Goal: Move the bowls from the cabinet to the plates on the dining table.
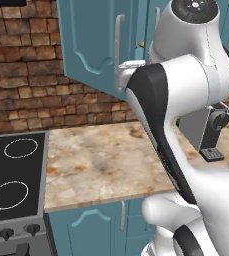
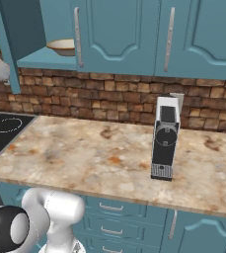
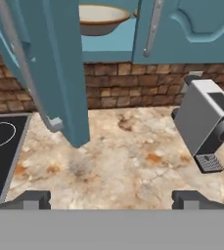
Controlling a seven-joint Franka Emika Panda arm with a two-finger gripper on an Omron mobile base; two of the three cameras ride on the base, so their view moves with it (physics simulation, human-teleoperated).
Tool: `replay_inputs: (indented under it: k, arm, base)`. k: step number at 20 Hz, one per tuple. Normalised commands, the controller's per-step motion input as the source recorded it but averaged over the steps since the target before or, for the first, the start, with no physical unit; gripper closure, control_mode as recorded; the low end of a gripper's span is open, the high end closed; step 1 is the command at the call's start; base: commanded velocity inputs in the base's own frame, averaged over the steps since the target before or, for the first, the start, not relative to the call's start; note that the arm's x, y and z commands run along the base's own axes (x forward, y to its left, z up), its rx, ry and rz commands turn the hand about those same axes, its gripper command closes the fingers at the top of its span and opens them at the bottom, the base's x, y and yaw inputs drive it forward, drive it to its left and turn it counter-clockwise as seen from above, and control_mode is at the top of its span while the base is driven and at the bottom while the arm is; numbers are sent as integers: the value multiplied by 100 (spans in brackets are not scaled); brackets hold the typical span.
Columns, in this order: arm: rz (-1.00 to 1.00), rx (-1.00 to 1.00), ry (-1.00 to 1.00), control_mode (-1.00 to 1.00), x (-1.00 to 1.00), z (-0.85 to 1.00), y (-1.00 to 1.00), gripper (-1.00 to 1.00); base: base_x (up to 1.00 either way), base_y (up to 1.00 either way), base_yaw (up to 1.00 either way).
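Observation:
One bowl (image 3: 100, 19), cream inside with a tan rim, sits on the teal shelf of the open cabinet (image 3: 55, 73), up and ahead in the hand view. The same bowl (image 2: 62, 47) shows on the cabinet (image 2: 40, 59) shelf at the upper left of the right base view. My gripper (image 3: 112, 200) is open, its fingertips (image 3: 33, 199) spread wide with nothing between them. It hangs over the marble counter, below and short of the shelf. The swung-out cabinet (image 1: 91, 40) door stands at the gripper's left. The plates and the dining table are out of view.
A grey coffee machine (image 3: 206, 127) stands on the counter (image 2: 85, 153) to the right, against the brick wall. A black cooktop (image 1: 11, 175) ends the counter on the left. The neighbouring cabinet door with its silver handle (image 3: 155, 27) is closed beside the bowl.

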Motion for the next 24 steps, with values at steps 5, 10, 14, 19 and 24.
replay_inputs:
  k: [5,10,14,19,24]
  arm:
    - [-12,7,0,-100,31,0,-69,-100]
    - [-8,17,-2,-100,82,-38,-50,-100]
    - [-6,32,-8,-100,94,-51,-31,-100]
    - [0,35,-6,-100,71,-4,-3,-100]
    - [5,24,-2,-100,9,1,0,-100]
  base:
    - [0,0,0]
    - [0,0,0]
    - [0,0,0]
    - [0,0,0]
    - [0,0,0]
